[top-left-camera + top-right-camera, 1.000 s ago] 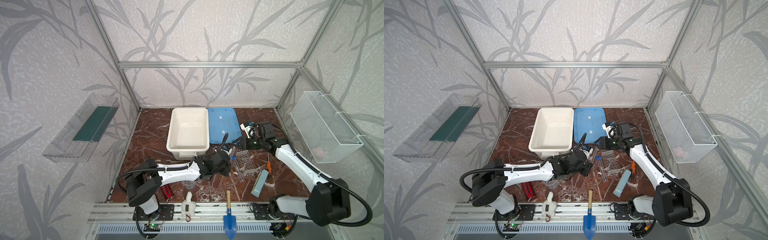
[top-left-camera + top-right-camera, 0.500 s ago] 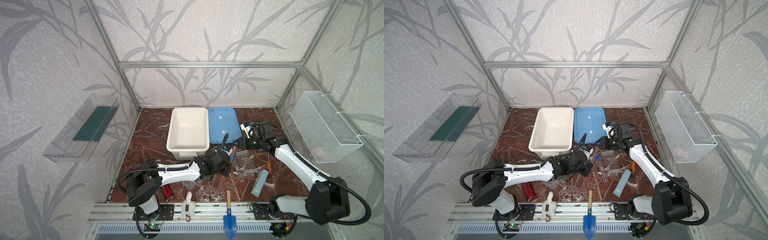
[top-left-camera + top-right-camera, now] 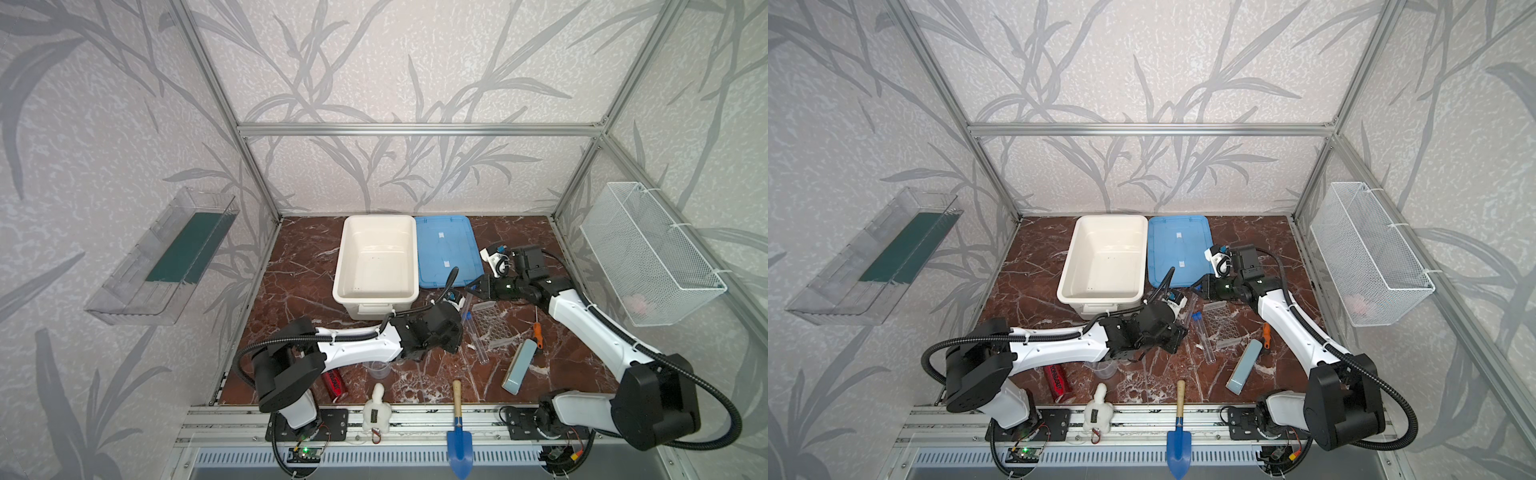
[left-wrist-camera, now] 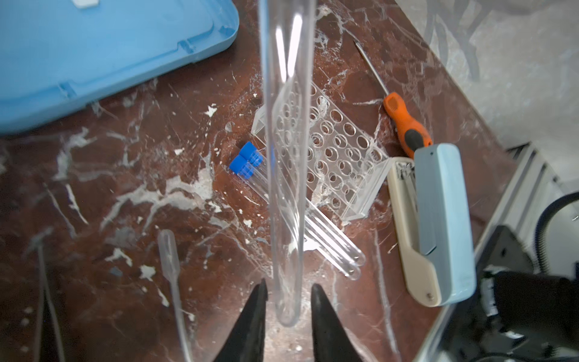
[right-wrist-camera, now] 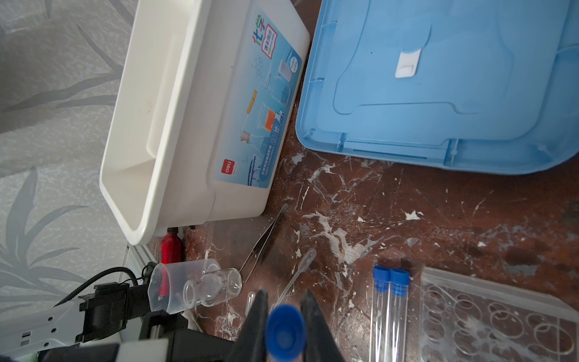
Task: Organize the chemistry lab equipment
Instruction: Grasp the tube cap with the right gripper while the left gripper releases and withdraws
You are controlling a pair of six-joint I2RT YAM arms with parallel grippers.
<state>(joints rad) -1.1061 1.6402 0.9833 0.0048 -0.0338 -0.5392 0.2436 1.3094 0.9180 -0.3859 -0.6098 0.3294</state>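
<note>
A long clear tube (image 4: 286, 125) is held up over the marble floor. Its blue cap (image 5: 285, 332) sits pinched between the fingers of my right gripper (image 5: 285, 293), which is shut on it. The tube's round end hangs between the fingers of my left gripper (image 4: 288, 283), which is open with a gap on each side. Two more blue-capped tubes (image 4: 247, 160) lie side by side against the clear perforated rack (image 4: 338, 150). The clear beaker (image 5: 169, 288) and the small glass bottle (image 5: 213, 286) lie together beside the left arm. In both top views the grippers meet near the rack (image 3: 494, 328).
The white bin (image 3: 340, 266) and the blue lid (image 3: 444, 249) stand at the back. Tweezers (image 5: 263, 241) and a pipette (image 5: 297, 269) lie near the bin. An orange screwdriver (image 3: 537, 332), a grey-blue stapler (image 3: 517, 365), the red canister (image 3: 334, 384) and the blue trowel (image 3: 457, 419) lie toward the front.
My left gripper has opened off the tube's round end. My right gripper has closed on its blue cap. Neither arm has moved much.
</note>
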